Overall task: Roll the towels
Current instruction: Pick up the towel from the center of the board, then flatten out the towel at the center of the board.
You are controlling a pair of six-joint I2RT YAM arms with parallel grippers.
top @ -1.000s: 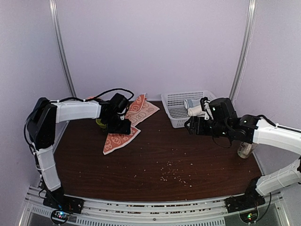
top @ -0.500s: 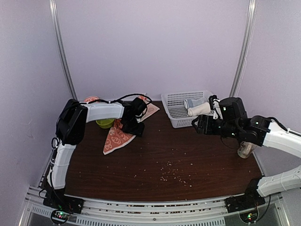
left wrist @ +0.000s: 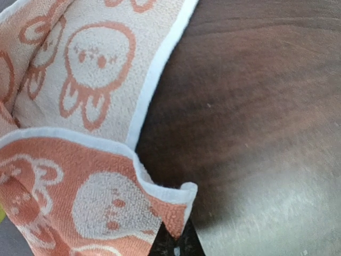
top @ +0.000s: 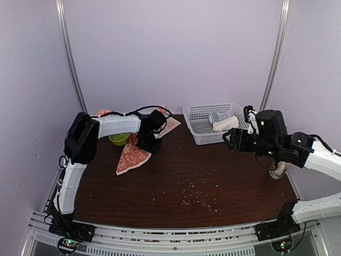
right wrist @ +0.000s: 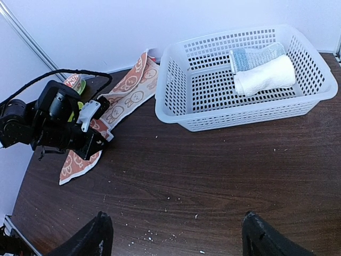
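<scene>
The orange-red towel (top: 129,158) with white figures lies crumpled at the back left of the table, one part reaching toward the wall (top: 169,126). My left gripper (top: 149,144) is shut on a folded edge of this towel (left wrist: 101,202), with the corner pinched between the dark tips (left wrist: 178,241). A cream-white towel (right wrist: 265,76) lies rolled in the basket (right wrist: 240,114), beside a grey-blue cloth bundle (right wrist: 256,55). My right gripper (right wrist: 178,237) hangs open and empty above the table, in front of the basket (top: 205,138).
A green bowl (top: 118,140) sits behind the left arm, next to the orange towel. A pale bottle (top: 277,170) stands at the table's right edge under the right arm. Small crumbs (top: 194,194) are scattered over the middle of the dark wooden table.
The left arm swung right onto the towel's fold and its gripper closed on the edge. The right arm drew back to the right, still open.
</scene>
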